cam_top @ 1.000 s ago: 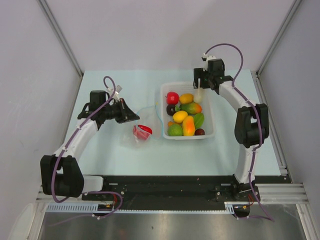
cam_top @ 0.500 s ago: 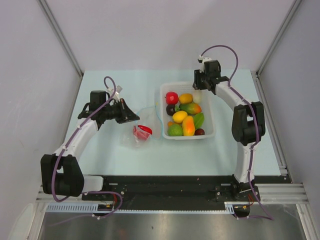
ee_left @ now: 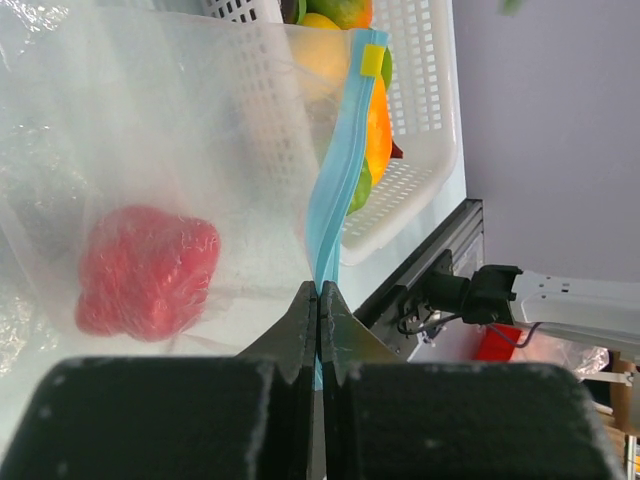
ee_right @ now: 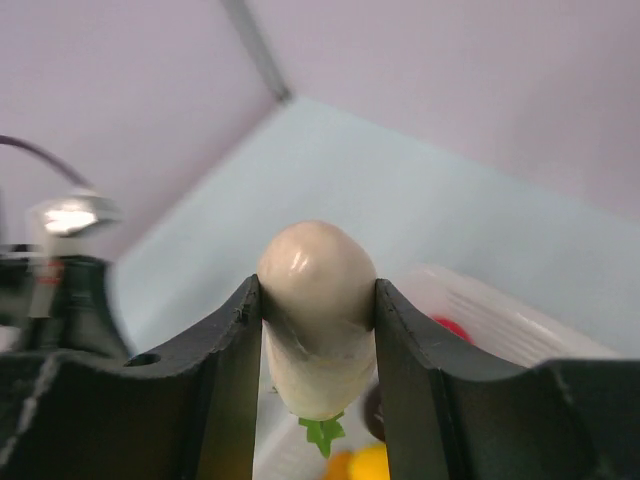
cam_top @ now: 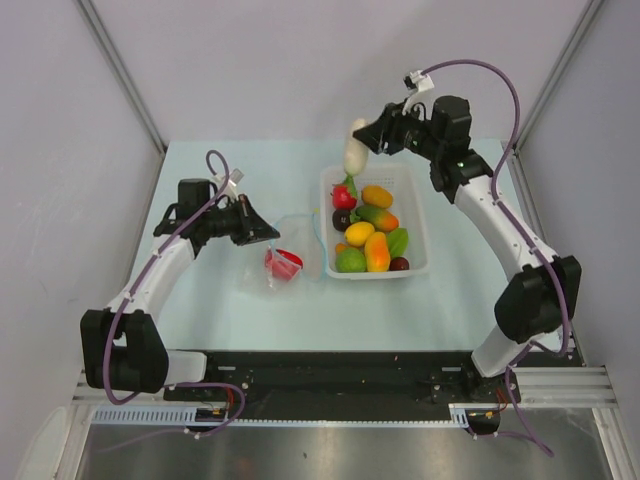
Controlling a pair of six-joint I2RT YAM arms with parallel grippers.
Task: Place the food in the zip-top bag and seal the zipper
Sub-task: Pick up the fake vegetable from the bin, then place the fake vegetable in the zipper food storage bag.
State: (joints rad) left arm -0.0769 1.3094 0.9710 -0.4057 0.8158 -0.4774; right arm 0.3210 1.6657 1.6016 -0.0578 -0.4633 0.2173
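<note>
The clear zip-top bag [cam_top: 290, 250] lies left of the basket with a red toy pepper [cam_top: 284, 263] inside; the pepper also shows in the left wrist view [ee_left: 145, 272]. My left gripper [cam_top: 268, 236] is shut on the bag's teal-blue zipper strip [ee_left: 335, 190], holding that edge up. My right gripper [cam_top: 368, 140] is shut on a white toy radish [cam_top: 355, 152] with a green leaf tip, raised above the basket's far left corner; it also shows between the fingers in the right wrist view [ee_right: 315, 310]. Several toy fruits [cam_top: 368, 235] remain in the basket.
The white rectangular plastic basket [cam_top: 418, 215] stands at the table's middle right. Grey walls enclose the table on three sides. The black mounting rail [cam_top: 330, 375] runs along the near edge.
My right arm has lifted the white radish out of the basket and swung it up and to the left. The left arm and the bag have not moved.
</note>
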